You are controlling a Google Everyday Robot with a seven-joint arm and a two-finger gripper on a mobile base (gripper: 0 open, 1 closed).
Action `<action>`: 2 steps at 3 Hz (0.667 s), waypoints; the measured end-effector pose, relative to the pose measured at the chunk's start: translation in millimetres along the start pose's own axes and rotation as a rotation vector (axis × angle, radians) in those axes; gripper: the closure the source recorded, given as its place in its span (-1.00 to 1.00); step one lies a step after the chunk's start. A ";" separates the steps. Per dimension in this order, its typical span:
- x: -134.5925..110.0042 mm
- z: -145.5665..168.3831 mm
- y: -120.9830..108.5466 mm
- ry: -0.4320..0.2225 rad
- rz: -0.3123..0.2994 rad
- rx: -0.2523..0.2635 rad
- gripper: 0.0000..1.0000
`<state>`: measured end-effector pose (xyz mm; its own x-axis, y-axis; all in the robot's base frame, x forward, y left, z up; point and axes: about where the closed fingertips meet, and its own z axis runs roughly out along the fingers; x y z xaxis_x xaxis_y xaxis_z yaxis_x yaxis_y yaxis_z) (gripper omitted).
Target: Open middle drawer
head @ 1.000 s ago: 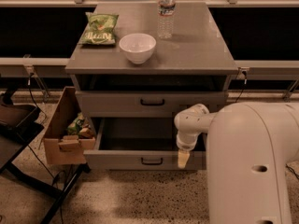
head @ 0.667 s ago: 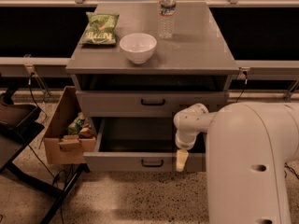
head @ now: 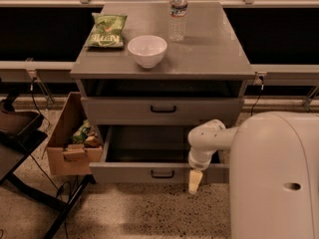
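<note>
Before the pulled-out grey middle drawer (head: pixel 124 173) hangs the gripper (head: pixel 195 182), jaws' state unclear.

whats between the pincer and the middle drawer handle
Nothing but bare grey drawer front, in the camera view; the pincer hangs right of the handle on the middle drawer.

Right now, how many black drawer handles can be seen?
2. One handle is on the upper drawer; the other is on the pulled-out middle drawer, left of the gripper at its front. A lower drawer's handle may be hidden.
</note>
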<state>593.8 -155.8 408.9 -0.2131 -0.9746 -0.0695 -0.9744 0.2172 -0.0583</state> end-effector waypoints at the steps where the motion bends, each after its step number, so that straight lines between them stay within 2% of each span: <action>1: 12.9 -8.9 67.5 -0.025 0.029 -0.043 -0.46; 2: 12.2 -10.7 67.0 -0.026 0.028 -0.043 0.01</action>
<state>525.2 -153.8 414.8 -0.2387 -0.9663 -0.0960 -0.9704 0.2411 -0.0135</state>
